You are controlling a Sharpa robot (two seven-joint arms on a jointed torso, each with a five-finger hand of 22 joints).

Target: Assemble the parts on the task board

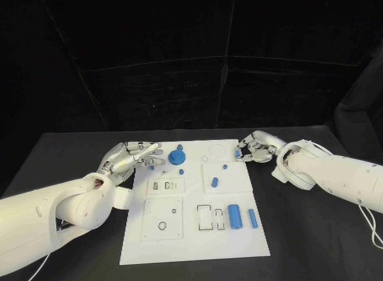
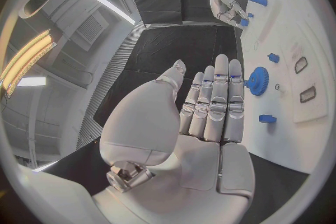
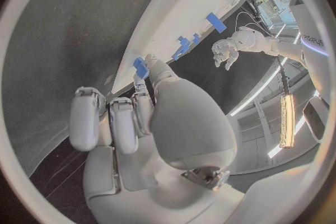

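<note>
The white task board [image 1: 195, 234] lies in the middle of the table. My right hand [image 1: 257, 147] is at its far right edge, fingers curled, pinching a small blue part [image 1: 238, 154] between thumb and finger; the right wrist view shows the same part [image 3: 140, 66] at the fingertips. My left hand [image 1: 137, 153] hovers at the board's far left corner, fingers [image 2: 217, 101] straight and side by side, holding nothing. A blue gear [image 1: 177, 157] stands just beyond the left fingertips, and a small blue peg [image 1: 180, 146] sits behind it.
Small blue parts [image 1: 181, 171] [image 1: 215, 181] lie mid-board. A large blue cylinder [image 1: 234, 216] and a thinner one [image 1: 252, 218] lie near the right front, beside outlined slots [image 1: 206, 218]. Black table [image 1: 309, 234] surrounds the board.
</note>
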